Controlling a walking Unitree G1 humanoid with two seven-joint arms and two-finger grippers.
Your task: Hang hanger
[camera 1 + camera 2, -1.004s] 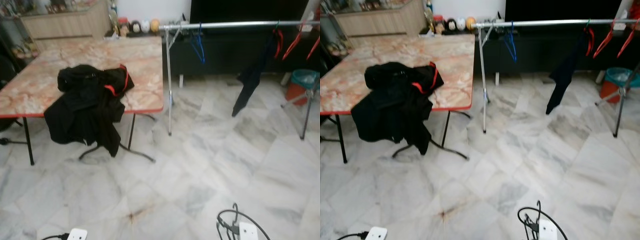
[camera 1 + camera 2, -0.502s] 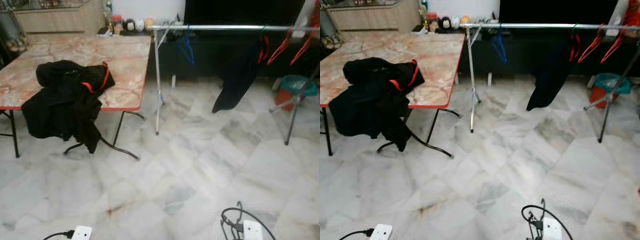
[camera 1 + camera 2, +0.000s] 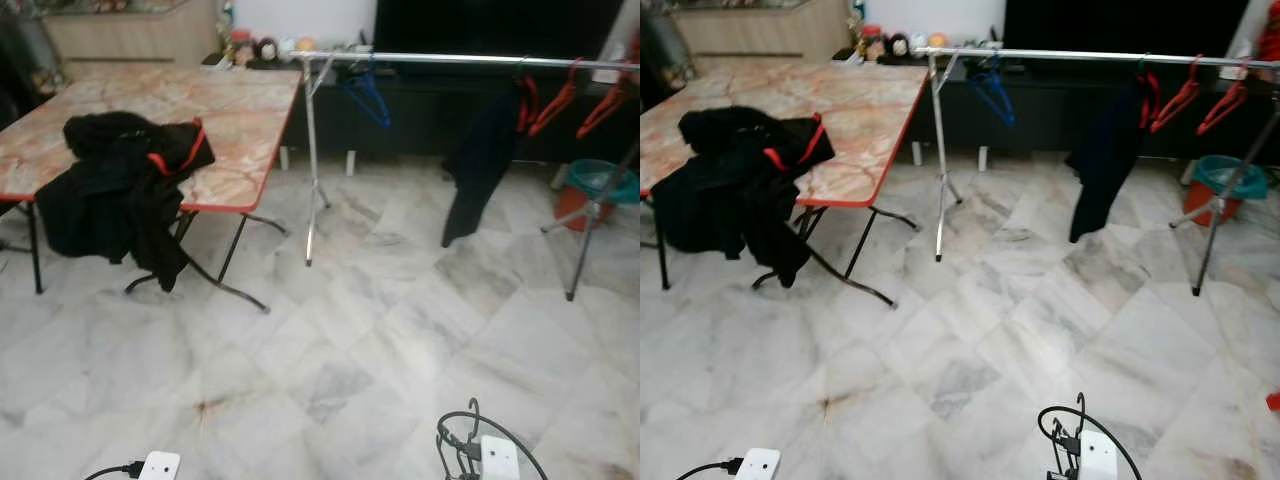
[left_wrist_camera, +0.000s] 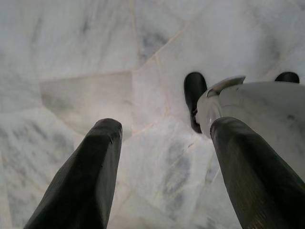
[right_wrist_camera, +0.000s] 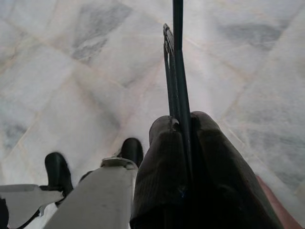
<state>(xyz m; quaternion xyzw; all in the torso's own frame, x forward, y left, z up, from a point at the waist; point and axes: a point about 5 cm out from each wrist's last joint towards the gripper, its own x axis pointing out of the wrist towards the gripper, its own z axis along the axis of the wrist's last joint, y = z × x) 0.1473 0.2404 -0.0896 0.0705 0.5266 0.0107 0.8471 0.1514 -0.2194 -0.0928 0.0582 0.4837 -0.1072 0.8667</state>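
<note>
A silver clothes rail (image 3: 460, 60) crosses the room beyond the marble floor. On it hang a blue hanger (image 3: 366, 95), two red hangers (image 3: 555, 98) and a black garment (image 3: 480, 160). In the right wrist view my right gripper (image 5: 183, 119) is shut on a thin dark hanger (image 5: 177, 57), whose rods stick out past the fingertips over the floor. My left gripper (image 4: 167, 129) hangs open above the floor tiles with nothing between its fingers (image 4: 102, 143).
A marble-topped folding table (image 3: 240, 110) stands on the left, with a black jacket with red trim (image 3: 115, 190) draped over its edge. A teal and orange bin (image 3: 598, 185) sits by the rack's right leg. Two white boxes with cables, parts of my grippers, show above the near floor.
The whole picture has shifted, so the camera has moved: the table now sits further left and more of the rail shows. The things themselves have not moved.
</note>
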